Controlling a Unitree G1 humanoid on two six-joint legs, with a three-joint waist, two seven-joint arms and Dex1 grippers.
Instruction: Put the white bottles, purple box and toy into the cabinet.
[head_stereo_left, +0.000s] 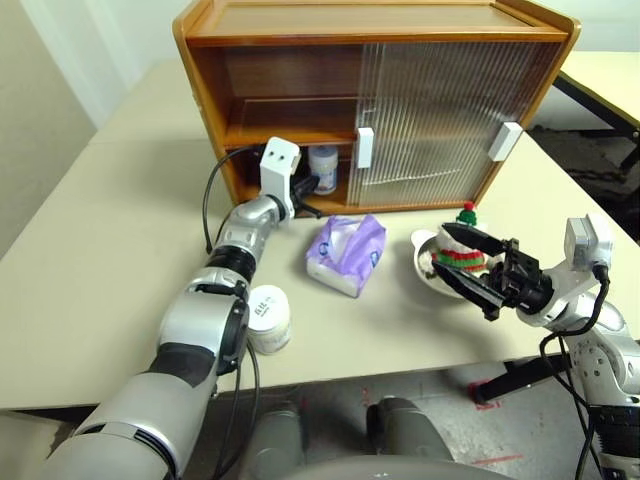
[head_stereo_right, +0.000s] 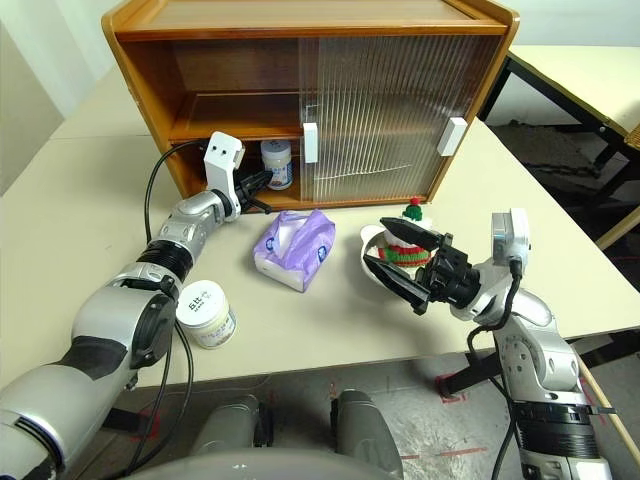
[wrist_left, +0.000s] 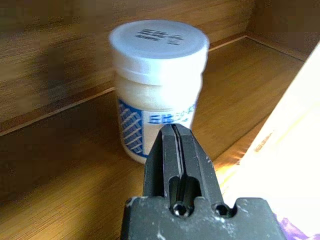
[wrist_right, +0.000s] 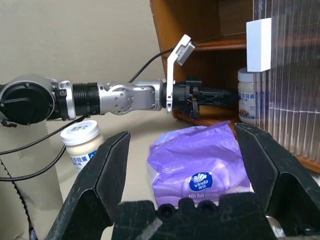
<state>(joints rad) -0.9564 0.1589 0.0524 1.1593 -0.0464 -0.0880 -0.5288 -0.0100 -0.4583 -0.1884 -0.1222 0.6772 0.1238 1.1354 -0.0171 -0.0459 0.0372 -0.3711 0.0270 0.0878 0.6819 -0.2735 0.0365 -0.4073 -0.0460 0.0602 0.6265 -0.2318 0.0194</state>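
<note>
The cabinet (head_stereo_left: 372, 25) stands at the back of the table with its left half open. One white bottle (head_stereo_left: 323, 167) stands inside on the bottom shelf. My left gripper (head_stereo_left: 312, 186) is shut and empty at that opening, its tip (wrist_left: 175, 132) right against the bottle's label (wrist_left: 155, 120). A second white bottle (head_stereo_left: 268, 318) stands on the table beside my left forearm. The purple box (head_stereo_left: 346, 253) lies in front of the cabinet. The toy (head_stereo_left: 460, 259) sits in a metal dish (head_stereo_left: 420, 262). My right gripper (head_stereo_left: 440, 249) hovers open just above the toy, nothing between its fingers (wrist_right: 110, 165).
The ribbed sliding doors (head_stereo_left: 440, 110) with white handles (head_stereo_left: 365, 147) cover the cabinet's right half. A black cable (head_stereo_left: 208, 195) loops from my left wrist over the table. The table's front edge (head_stereo_left: 400, 375) runs close below the dish. Another table (head_stereo_left: 610, 80) stands at the back right.
</note>
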